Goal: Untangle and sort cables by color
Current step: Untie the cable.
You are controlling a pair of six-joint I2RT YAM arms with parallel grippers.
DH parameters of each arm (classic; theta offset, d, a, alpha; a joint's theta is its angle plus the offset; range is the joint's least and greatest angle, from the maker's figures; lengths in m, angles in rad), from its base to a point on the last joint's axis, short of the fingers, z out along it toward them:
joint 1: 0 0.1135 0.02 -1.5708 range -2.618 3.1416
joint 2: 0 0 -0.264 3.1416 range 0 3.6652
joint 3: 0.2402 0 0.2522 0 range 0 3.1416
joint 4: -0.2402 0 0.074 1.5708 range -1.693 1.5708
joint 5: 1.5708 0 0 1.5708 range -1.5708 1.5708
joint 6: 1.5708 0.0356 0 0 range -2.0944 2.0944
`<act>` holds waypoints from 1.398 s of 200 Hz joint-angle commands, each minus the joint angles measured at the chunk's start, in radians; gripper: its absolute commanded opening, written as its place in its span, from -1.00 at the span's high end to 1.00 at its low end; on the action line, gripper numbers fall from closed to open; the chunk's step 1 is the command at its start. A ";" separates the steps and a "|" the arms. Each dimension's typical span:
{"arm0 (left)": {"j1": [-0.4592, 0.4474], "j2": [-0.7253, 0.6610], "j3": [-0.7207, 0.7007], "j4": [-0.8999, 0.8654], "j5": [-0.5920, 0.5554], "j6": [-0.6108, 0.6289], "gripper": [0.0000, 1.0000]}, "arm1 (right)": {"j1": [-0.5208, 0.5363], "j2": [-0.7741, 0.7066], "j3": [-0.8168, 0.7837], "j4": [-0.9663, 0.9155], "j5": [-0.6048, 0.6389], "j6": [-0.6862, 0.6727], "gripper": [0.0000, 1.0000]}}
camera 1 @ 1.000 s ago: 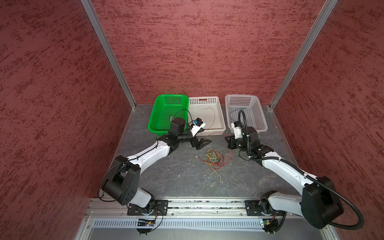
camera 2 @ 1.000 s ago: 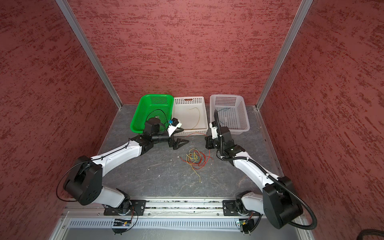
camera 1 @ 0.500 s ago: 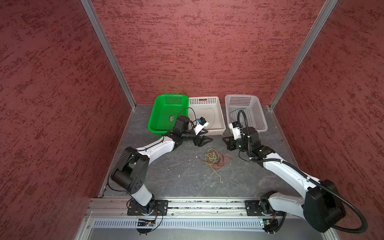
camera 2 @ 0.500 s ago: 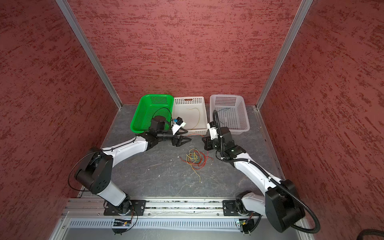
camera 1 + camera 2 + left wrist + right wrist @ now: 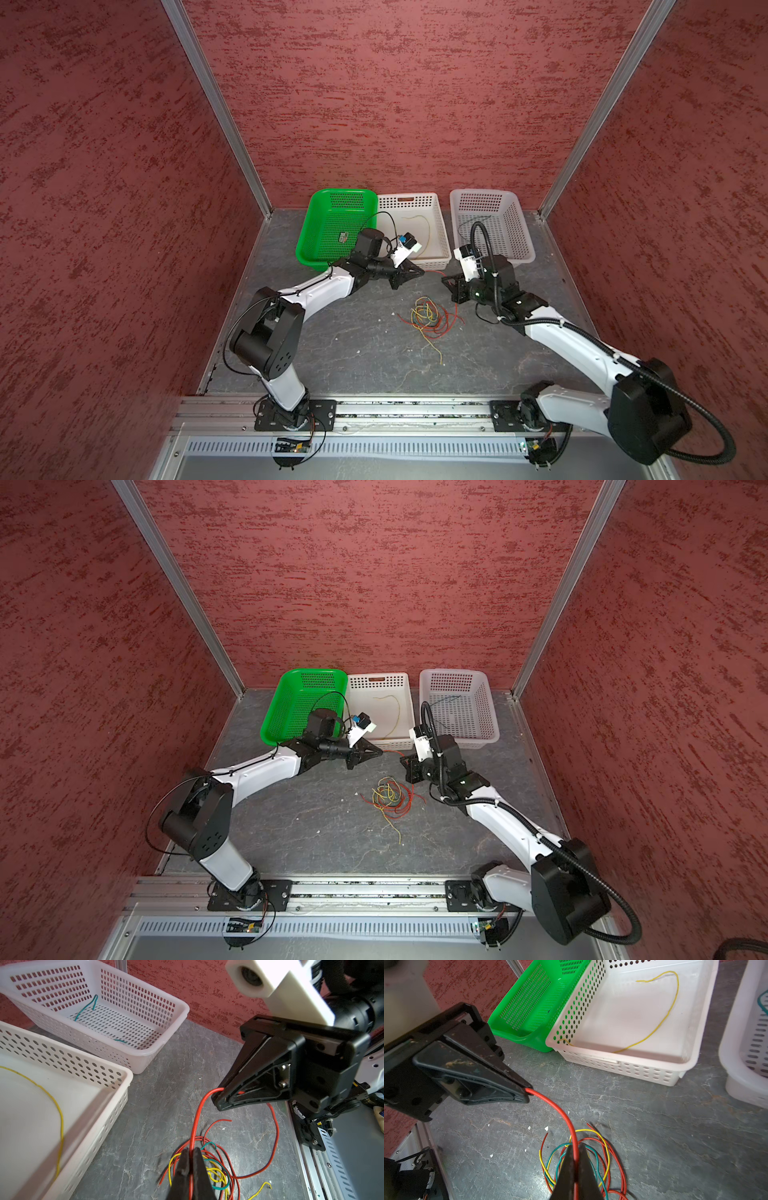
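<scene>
Grip is shared: your left pincer and right pincer both clamp one red cable, likely to draw it from the tangle near them.

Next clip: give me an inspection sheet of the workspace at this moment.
Surface: grey stone-look table.
Job's things: tangle of red, yellow, blue-green wires mid-table; yellow wire in the middle basket; blue-green wire in the right basket; green basket shows none.
Clutter: white crumbs near the tangle.
Grippers: left gripper and right gripper both shut on one red wire.
Cables: black hose along the right arm.
Surroundings: red walls, metal rail in front.
</scene>
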 commanded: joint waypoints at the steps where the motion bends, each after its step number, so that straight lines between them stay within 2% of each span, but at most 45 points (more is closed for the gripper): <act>1: -0.003 0.008 0.023 -0.023 0.012 0.008 1.00 | 0.011 -0.016 0.020 0.029 -0.014 -0.018 1.00; 12: -0.003 0.005 0.024 -0.027 0.005 0.002 1.00 | 0.012 -0.016 0.018 0.028 -0.015 -0.020 0.97; 26: 0.002 0.001 0.028 -0.027 -0.001 -0.017 1.00 | 0.012 -0.014 0.016 0.029 -0.015 -0.019 0.54; 36: 0.006 -0.006 0.035 -0.029 0.003 -0.031 1.00 | 0.012 -0.010 0.011 0.035 -0.014 -0.015 0.34; 54: 0.009 -0.037 0.035 -0.025 0.018 -0.052 1.00 | 0.012 0.002 0.005 0.037 -0.004 -0.007 0.22; 110: 0.015 -0.214 0.022 -0.009 0.047 -0.120 1.00 | 0.013 0.054 0.004 0.033 0.060 -0.001 0.25; 178: 0.056 -0.498 0.014 0.003 0.054 -0.193 1.00 | 0.013 0.122 -0.014 0.071 0.110 0.024 0.31; 236: 0.163 -0.700 0.055 -0.042 -0.048 -0.217 1.00 | 0.013 0.151 -0.038 0.093 0.133 0.021 0.33; 257: 0.234 -0.725 0.076 -0.058 -0.093 -0.220 1.00 | 0.013 0.151 -0.048 0.097 0.134 0.017 0.33; 279: 0.335 -0.717 0.095 -0.041 -0.132 -0.279 1.00 | 0.013 0.151 -0.061 0.106 0.135 0.010 0.33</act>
